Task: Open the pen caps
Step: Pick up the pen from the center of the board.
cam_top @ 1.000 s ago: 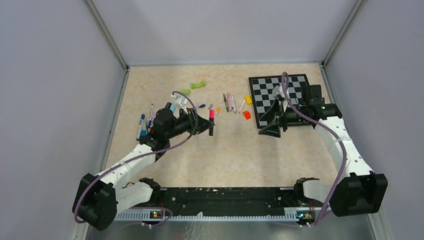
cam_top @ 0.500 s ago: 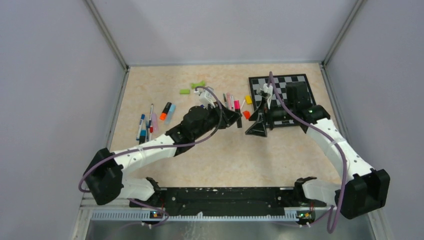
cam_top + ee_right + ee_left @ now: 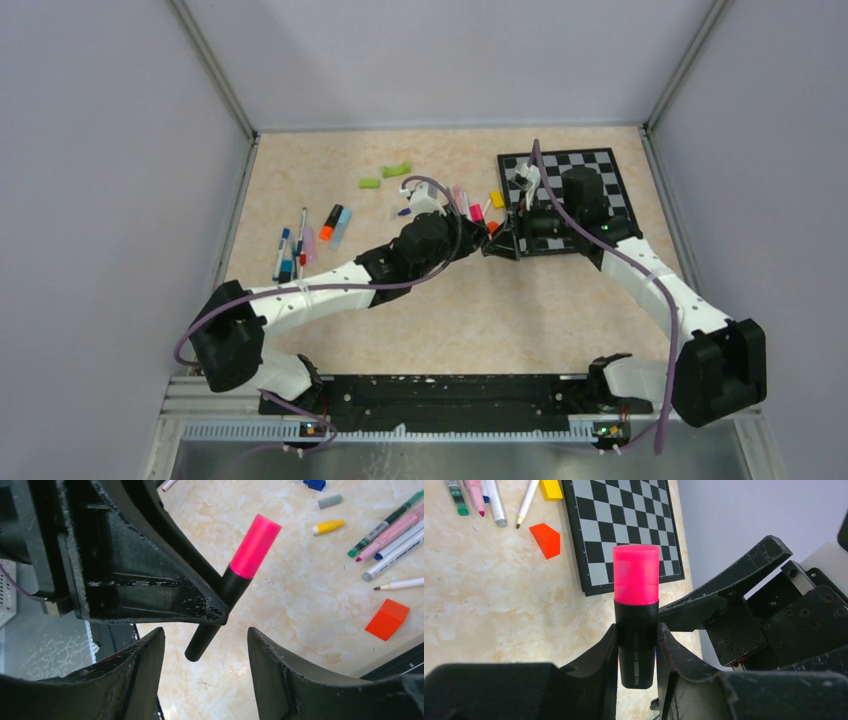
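Gripping a black highlighter [image 3: 636, 655] by its barrel in the clenched left gripper [image 3: 636, 637], pink cap [image 3: 636, 575] fitted on top, raised above the table [image 3: 499, 605] near the chessboard [image 3: 624, 515] corner. Facing it just beside with the right gripper [image 3: 205, 635], jaws spread, grasping nothing. Beyond, loose pens [image 3: 476, 495] and 1 orange block [image 3: 546, 540].

Your left arm [image 3: 310, 292] stretches diagonally up and to the right, and the left gripper [image 3: 637, 641] is clamped on a black highlighter pen [image 3: 234, 586], whose pink plastic cap [image 3: 255, 545] sticks out past the fingertips. Your right arm [image 3: 655, 285] bends in from the right. The right gripper [image 3: 206, 642] meets the left one nearly tip to tip, its jaws spread apart around the barrel's lower end.
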`<action>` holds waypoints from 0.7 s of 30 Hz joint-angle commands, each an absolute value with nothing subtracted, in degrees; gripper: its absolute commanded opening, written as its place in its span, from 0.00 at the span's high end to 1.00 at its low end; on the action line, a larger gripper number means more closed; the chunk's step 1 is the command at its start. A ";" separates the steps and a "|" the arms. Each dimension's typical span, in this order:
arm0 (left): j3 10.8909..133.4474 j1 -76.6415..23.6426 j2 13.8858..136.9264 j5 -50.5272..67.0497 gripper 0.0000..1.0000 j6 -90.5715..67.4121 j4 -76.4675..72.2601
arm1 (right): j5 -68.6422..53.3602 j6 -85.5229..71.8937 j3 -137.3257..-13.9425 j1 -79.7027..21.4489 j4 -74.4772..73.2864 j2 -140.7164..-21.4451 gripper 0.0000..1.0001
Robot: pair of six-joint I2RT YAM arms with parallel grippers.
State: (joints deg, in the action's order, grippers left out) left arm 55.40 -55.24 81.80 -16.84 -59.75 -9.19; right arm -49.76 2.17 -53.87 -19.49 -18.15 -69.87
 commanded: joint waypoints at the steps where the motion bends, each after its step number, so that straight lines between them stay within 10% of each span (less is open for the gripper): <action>1: 56.86 -56.26 81.72 -19.83 1.00 -61.94 -10.69 | -47.48 -4.10 -52.81 -20.37 -11.03 -71.40 0.43; 9: 54.96 -57.46 81.04 -20.60 1.00 -64.53 -13.03 | -45.96 -5.47 -51.94 -22.06 -9.05 -73.12 0.55; 14: 54.49 -57.74 80.63 -19.69 0.99 -64.11 -14.50 | -45.29 -4.56 -52.06 -22.26 -9.35 -73.16 0.91; 21: 50.53 -57.70 75.54 -19.88 0.50 -53.23 -20.08 | -53.38 -4.15 -49.12 -19.64 -7.06 -70.40 1.00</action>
